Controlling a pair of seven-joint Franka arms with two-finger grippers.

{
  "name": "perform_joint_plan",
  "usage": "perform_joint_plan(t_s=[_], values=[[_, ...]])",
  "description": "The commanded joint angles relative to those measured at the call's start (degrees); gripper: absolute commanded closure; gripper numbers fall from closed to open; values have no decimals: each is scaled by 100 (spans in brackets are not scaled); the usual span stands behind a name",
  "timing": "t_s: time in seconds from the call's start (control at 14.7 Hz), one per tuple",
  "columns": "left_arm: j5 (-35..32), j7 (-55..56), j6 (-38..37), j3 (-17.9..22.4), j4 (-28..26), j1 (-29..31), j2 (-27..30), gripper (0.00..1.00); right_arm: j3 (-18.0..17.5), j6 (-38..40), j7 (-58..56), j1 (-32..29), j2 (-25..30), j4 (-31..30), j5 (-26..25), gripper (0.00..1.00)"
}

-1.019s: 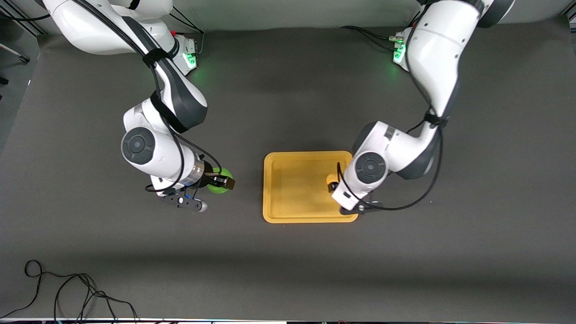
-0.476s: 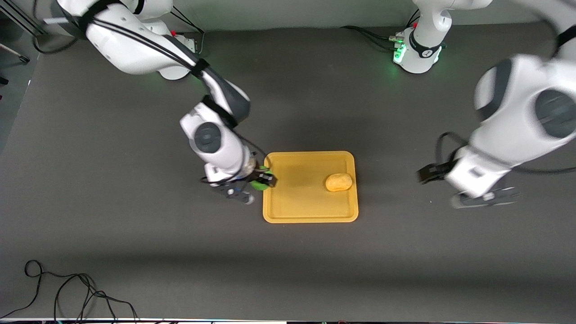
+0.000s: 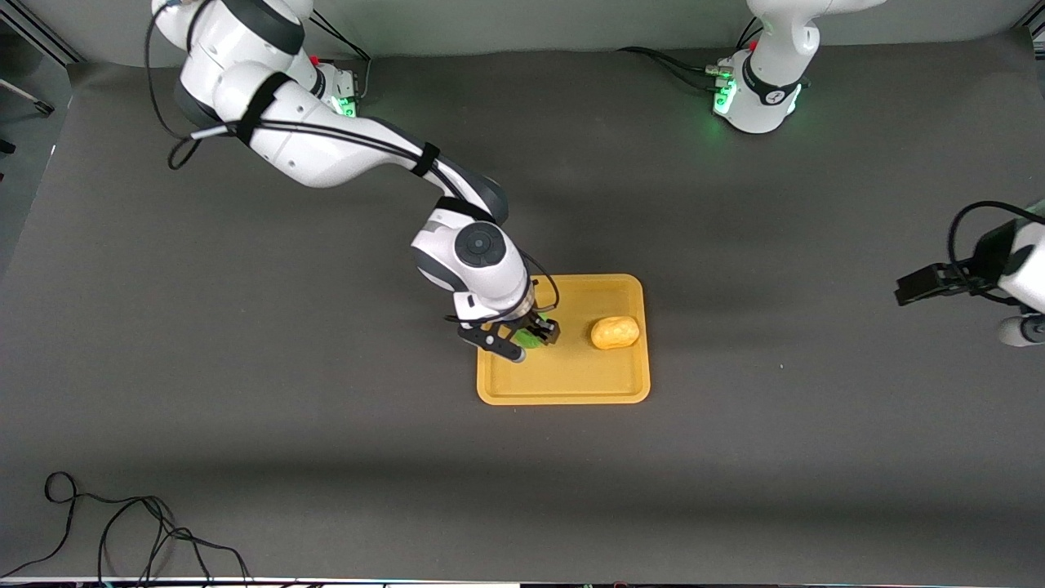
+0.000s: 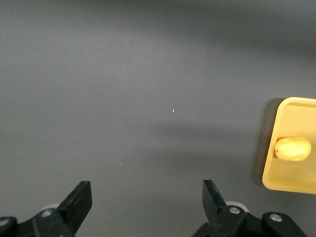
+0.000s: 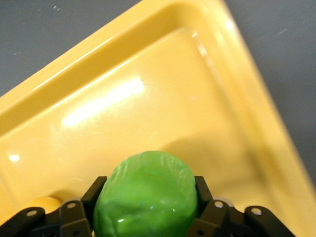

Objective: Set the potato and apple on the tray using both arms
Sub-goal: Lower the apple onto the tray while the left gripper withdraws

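Observation:
The yellow-orange tray (image 3: 571, 377) lies mid-table. The tan potato (image 3: 614, 331) rests on it near the edge toward the left arm's end. My right gripper (image 3: 532, 333) is over the tray's other end, shut on the green apple (image 3: 529, 338). In the right wrist view the apple (image 5: 146, 195) sits between both fingers, just above the tray floor (image 5: 148, 98). My left gripper (image 3: 924, 286) is open and empty over bare table toward the left arm's end. The left wrist view shows its spread gripper (image 4: 146, 202), with the tray (image 4: 276, 177) and potato (image 4: 293, 148) off to one side.
A dark grey mat (image 3: 326, 457) covers the table. A loose black cable (image 3: 122, 531) lies at the front corner toward the right arm's end. The arm bases (image 3: 759, 90) glow green along the back edge.
My right arm carried the apple from the table to over the tray. My left gripper let go of the potato on the tray and drew back toward its own end.

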State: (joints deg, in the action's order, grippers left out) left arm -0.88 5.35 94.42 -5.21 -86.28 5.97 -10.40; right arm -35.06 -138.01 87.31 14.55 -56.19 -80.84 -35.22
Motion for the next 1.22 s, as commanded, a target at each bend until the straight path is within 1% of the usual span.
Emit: perform_joint_plan(t_s=[0.0, 0.07, 0.14, 0.2, 0.27, 0.41, 0.48, 0.54, 0.61, 0.75, 0.82, 0.88, 0.95, 1.02, 1.09, 1.16], values=[[149, -542, 93, -51, -266, 27, 265, 0, -89, -165, 226, 30, -190, 227, -186, 67], [158, -552, 199, -42, -371, 18, 397, 0, -89, -165, 226, 57, -234, 235, -195, 67], [158, -552, 304, -33, -442, 18, 546, 0, -80, -173, 234, 65, -269, 244, -282, 64], [141, -552, 270, -42, -434, 10, 669, 0, -89, -165, 234, 66, -278, 244, -370, 40], [123, -543, 227, -42, -425, 1, 801, 0, -80, -130, 217, 39, -270, 235, -397, 0], [105, -552, 148, -42, -434, 1, 899, 0, -89, -69, 191, -40, -191, 226, -441, 0], [62, -561, 147, -42, -460, -8, 890, 0, -115, 106, 164, -92, -156, 235, -433, 0], [35, -561, 173, -42, -539, -17, 890, 0, -237, 377, 120, -180, -16, 226, -407, 0], [35, -561, 208, -42, -644, -8, 916, 0, -412, 685, 77, -337, 220, 148, -380, 0], [35, -561, 252, -42, -724, 9, 960, 0, -554, 1370, -212, -662, 922, -158, -275, 0], [35, -561, 279, -42, -750, 9, 943, 0, -563, 1600, -553, -777, 1248, -273, -66, 0], [35, -561, 305, -42, -759, 9, 934, 0, -555, 1811, -1009, -865, 1503, -301, 311, 0], [35, -561, 314, -42, -785, 9, 943, 0, -529, 2117, -1658, -988, 1767, -318, 689, 0], [35, -561, 314, -42, -786, 9, 934, 0, -459, 2564, -2395, -1120, 1987, -310, 962, 0], [35, -561, 314, -42, -786, 9, 925, 0, -171, 2908, -2985, -1173, 2189, -292, 1287, 0], [44, -561, 314, -42, -786, 1, 925, 0, 232, 3033, -3539, -1174, 2461, -310, 1664, 0]])
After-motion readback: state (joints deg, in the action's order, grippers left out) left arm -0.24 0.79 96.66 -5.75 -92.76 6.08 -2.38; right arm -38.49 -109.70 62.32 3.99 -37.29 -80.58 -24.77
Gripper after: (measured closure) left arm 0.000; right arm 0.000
